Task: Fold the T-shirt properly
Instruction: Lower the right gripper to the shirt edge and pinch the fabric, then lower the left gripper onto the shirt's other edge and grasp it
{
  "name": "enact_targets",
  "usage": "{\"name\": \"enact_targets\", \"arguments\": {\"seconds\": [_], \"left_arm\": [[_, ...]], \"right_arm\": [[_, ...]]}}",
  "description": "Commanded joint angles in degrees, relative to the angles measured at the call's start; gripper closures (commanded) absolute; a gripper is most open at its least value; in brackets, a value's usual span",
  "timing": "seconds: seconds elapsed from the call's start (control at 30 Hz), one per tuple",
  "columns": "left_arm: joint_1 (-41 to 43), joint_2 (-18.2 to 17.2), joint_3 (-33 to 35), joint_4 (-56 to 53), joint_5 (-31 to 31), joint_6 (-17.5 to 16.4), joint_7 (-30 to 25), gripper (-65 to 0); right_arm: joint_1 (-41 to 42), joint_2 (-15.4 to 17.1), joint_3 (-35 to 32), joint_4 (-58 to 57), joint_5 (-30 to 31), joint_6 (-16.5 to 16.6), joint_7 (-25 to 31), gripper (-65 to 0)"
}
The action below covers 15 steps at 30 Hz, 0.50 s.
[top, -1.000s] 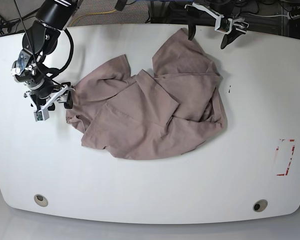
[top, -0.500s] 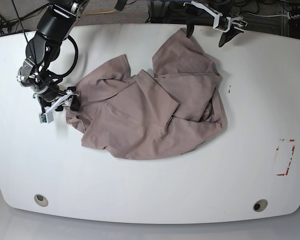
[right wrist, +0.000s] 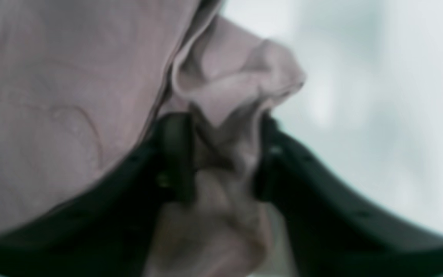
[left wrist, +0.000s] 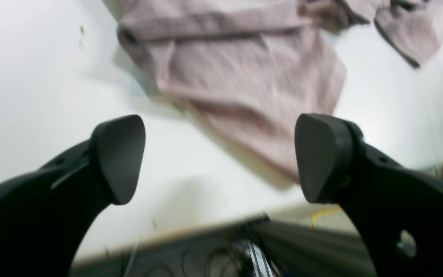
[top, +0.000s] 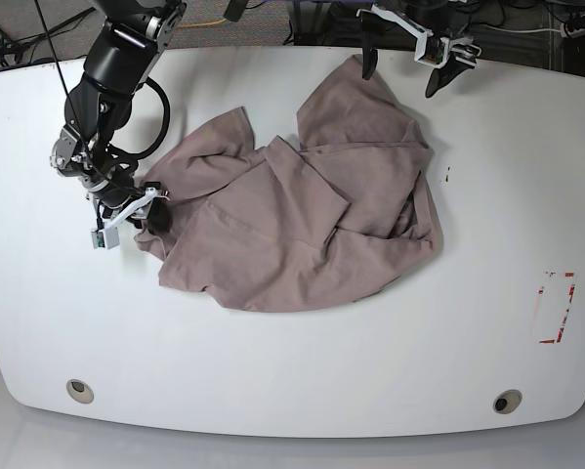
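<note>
T-shirt point(top: 302, 220) lies crumpled mid-surface point(top: 302, 371). At its nine o'clock edge the right gripper point(right wrist: 217, 154) is closing on a bunched fold, likely to pull it flat; a second ago it sat just outside the cloth. The left gripper point(left wrist: 219, 157) hangs spread apart at twelve o'clock, holding nothing.
</note>
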Motion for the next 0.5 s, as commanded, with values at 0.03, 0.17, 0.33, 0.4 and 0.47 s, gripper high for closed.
{"name": "enact_targets", "arguments": {"seconds": [0.03, 0.17, 0.33, 0.4, 0.47], "left_arm": [[-0.13, -0.12, 0.79, -0.39, 0.06, 0.04, 1.60, -56.8], [-2.68, 0.23, 0.88, -0.83, -0.12, 0.04, 5.73, -56.8], [-3.74, 0.32, 2.11, -0.83, -0.12, 0.04, 7.93, -56.8], [-3.83, 0.32, 2.72, -0.83, -0.12, 0.04, 7.93, -56.9], [-4.97, 0.32, 3.78, -0.92, -0.12, 0.04, 8.02, -56.9]], "right_arm": [[0.06, 0.58, 0.04, 0.35, -0.55, -0.05, -1.19, 0.0], [-0.82, 0.58, 0.04, 1.41, -0.38, -0.05, -1.19, 0.0], [-3.46, -0.30, 0.04, 7.39, -0.64, -0.05, -1.19, 0.0], [-3.99, -0.48, 0.04, 8.88, -0.64, -0.05, -1.19, 0.0], [-4.34, -0.48, 0.04, 9.41, -0.64, -0.05, -1.19, 0.0]]}}
